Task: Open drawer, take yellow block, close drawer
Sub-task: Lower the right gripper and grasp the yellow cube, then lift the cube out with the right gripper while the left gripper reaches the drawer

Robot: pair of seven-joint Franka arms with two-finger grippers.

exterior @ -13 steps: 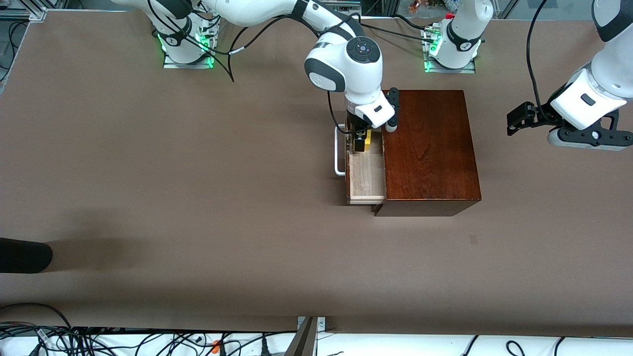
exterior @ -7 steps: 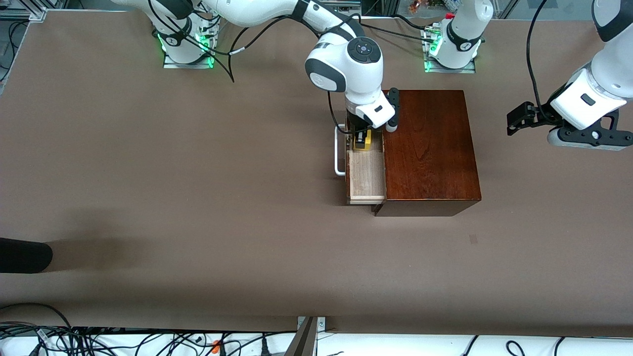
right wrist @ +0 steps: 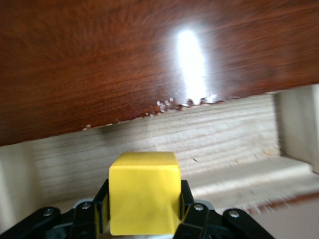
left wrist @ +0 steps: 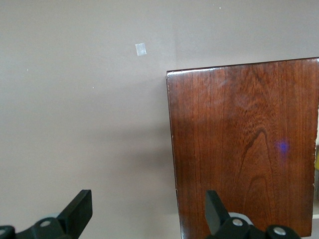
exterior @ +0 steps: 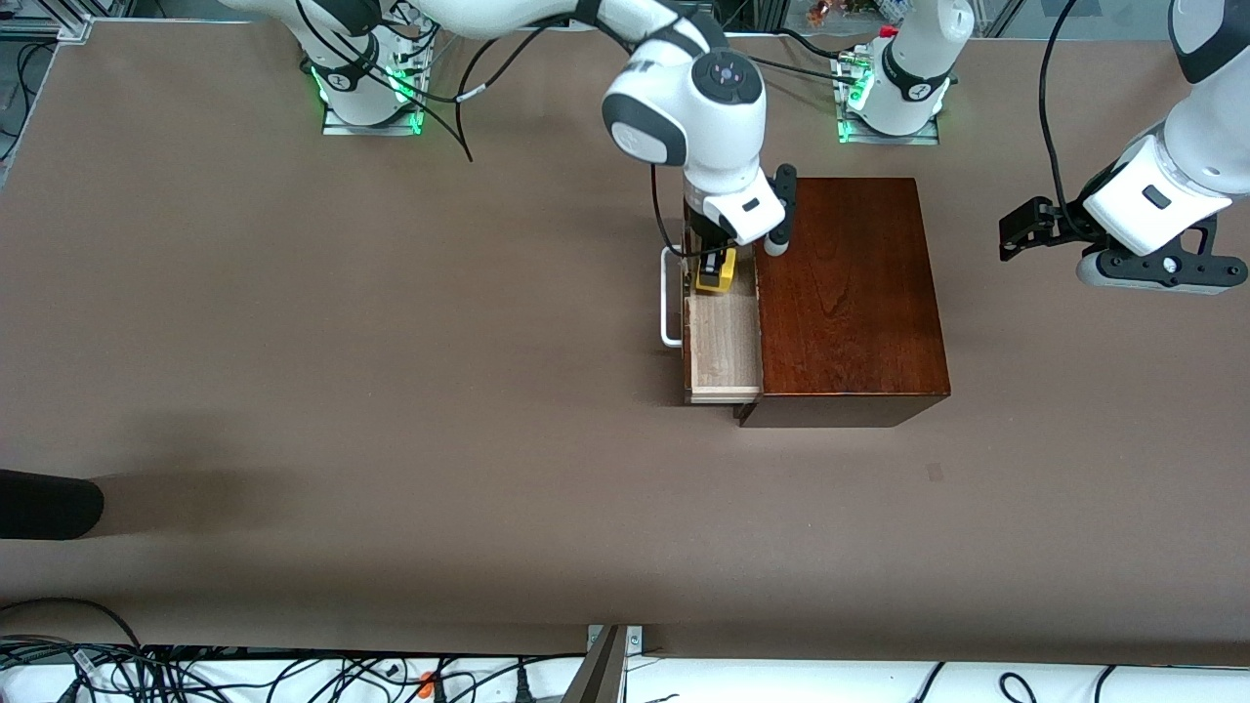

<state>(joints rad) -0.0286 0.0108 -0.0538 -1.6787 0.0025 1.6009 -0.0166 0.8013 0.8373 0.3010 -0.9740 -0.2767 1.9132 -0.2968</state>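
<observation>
Brown table [exterior: 391, 342] carries a dark wooden box [exterior: 845, 293] w/ drawer [exterior: 725, 342] pulled open, toward the right arm's end. Both arm bases bolted along its edge.

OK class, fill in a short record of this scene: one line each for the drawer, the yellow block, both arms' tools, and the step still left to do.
drawer: pulled open from the dark wooden box, white handle outward
yellow block: clamped in the right tool, over the open drawer
right tool: shut on the yellow block
left tool: open, waiting in the air at the left arm's end of the table
step left: closing the drawer
</observation>
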